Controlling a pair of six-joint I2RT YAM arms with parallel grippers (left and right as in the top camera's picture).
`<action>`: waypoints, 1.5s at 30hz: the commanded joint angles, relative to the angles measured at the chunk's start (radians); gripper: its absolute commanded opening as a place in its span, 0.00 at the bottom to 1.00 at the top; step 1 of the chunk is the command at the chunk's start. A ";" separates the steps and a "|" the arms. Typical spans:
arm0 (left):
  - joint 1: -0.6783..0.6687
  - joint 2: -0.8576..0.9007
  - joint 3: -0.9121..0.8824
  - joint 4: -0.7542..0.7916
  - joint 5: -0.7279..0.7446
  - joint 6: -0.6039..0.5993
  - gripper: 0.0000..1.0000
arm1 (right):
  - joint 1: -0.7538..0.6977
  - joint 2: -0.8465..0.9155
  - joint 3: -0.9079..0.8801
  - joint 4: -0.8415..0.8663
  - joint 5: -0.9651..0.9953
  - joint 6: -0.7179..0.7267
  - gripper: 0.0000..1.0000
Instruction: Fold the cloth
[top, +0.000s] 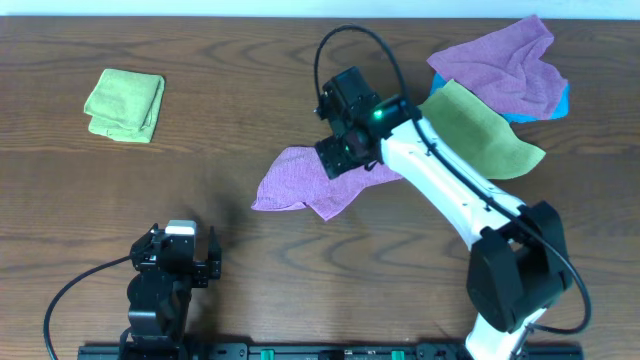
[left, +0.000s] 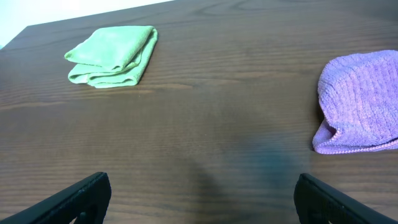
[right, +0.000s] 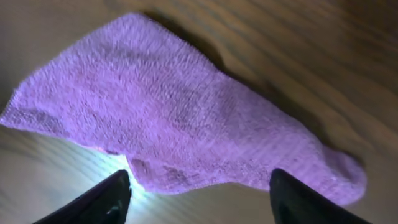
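Note:
The cloth (top: 296, 180) is a purple-mauve towel lying loosely doubled over on the wooden table near the middle. In the right wrist view the cloth (right: 180, 118) spreads flat just beyond the fingers. My right gripper (top: 342, 152) hovers over its right part, and in its own view the right gripper (right: 199, 196) is open with the cloth in view between the jaws. My left gripper (top: 178, 256) rests at the front left, far from the cloth. In the left wrist view the left gripper (left: 202, 199) is open wide and empty, with the cloth (left: 360, 102) at the right edge.
A folded yellow-green cloth (top: 125, 103) lies at the back left, the same folded yellow-green cloth (left: 115, 55) showing in the left wrist view. At the back right a rumpled purple cloth (top: 500, 62), a flat yellow-green cloth (top: 482, 130) and a blue cloth (top: 562, 100) overlap.

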 joint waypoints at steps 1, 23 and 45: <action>0.007 -0.007 -0.018 -0.002 0.000 0.014 0.95 | 0.001 0.016 -0.053 0.042 -0.005 -0.035 0.65; 0.007 -0.007 -0.018 -0.002 0.000 0.014 0.95 | 0.101 -0.080 -0.101 -0.069 -0.008 0.001 0.46; 0.007 -0.007 -0.018 -0.002 0.000 0.014 0.95 | 0.223 -0.059 -0.357 0.224 0.110 0.000 0.49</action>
